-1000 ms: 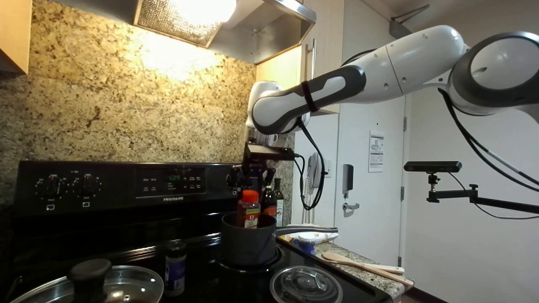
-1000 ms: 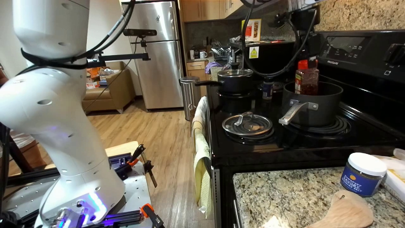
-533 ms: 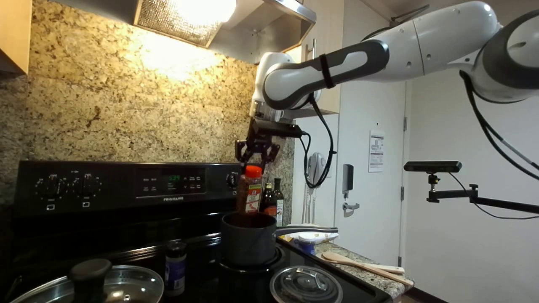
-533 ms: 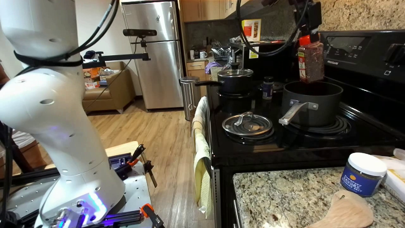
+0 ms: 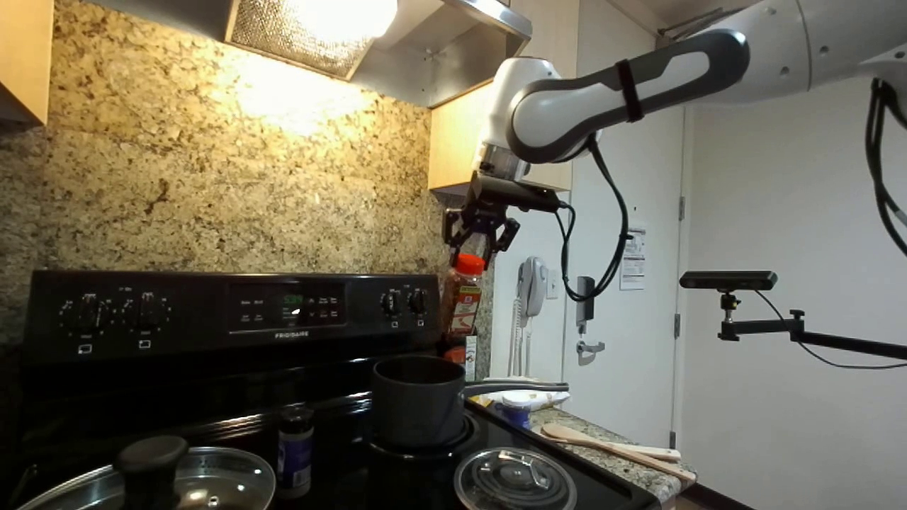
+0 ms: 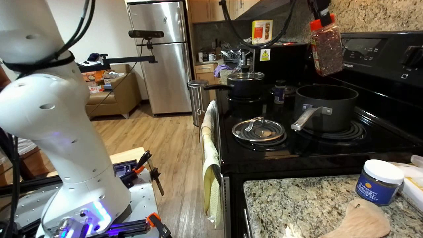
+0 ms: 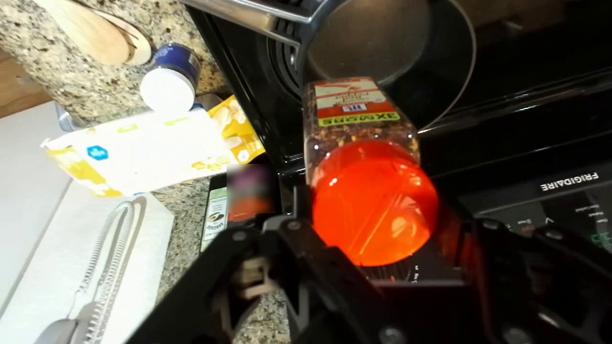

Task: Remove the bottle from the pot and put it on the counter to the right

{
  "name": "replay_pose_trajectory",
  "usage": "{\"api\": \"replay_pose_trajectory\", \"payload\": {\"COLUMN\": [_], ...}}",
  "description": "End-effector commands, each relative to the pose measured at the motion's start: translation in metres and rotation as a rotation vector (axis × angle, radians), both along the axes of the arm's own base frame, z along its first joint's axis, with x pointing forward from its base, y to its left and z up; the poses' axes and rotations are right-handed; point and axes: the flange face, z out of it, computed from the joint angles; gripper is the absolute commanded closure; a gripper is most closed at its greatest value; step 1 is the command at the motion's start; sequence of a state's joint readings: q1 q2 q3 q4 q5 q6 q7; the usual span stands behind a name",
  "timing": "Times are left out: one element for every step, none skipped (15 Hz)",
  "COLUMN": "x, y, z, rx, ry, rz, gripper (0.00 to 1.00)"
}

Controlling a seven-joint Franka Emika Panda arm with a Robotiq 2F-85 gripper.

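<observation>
Above the stove (image 5: 354, 474), the gripper (image 5: 472, 259) is clasping the bottle (image 6: 327, 49) by its red cap (image 7: 375, 205) and holding it tilted, apart from the pot (image 6: 325, 114) standing below. Status, judged: removal is looking done; carrying it to the right, lowering and releasing are remaining. Beyond the stove's edge, the speckled counter surface (image 6: 294, 205) is bearing a white-lidded blue jar (image 6: 380, 183) and a wooden spoon (image 6: 365, 219). Farther off, a steel refrigerator (image 6: 162, 69) and a brown couch (image 6: 132, 96) are standing past a wood floor (image 6: 155, 135).
</observation>
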State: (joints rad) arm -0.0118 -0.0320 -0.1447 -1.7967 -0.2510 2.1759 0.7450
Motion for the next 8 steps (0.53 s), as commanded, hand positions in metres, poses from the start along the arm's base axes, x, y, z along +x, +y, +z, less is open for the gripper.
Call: {"api": "replay_pose_trajectory", "payload": {"x": [-0.051, -0.063, -0.075, -0.086, -0.098, -0.104, -0.082, -0.091], "y": [-0.007, -0.011, -0.018, -0.024, -0.029, -0.033, -0.034, -0.038], "z": [-0.005, -0.009, -0.014, -0.018, -0.021, -0.024, -0.023, -0.026], "rx": [0.023, 0.042, 0.06, 0.075, 0.078, 0.058, 0.074, 0.075], "ry": [-0.071, -0.08, -0.087, -0.096, -0.098, -0.088, -0.055, -0.052], "rz": [-0.086, -0.112, -0.137, -0.167, -0.19, -0.21, -0.169, -0.184], "gripper": [0.64, 0.64, 0.64, 0.64, 0.64, 0.64, 0.39, 0.39]}}
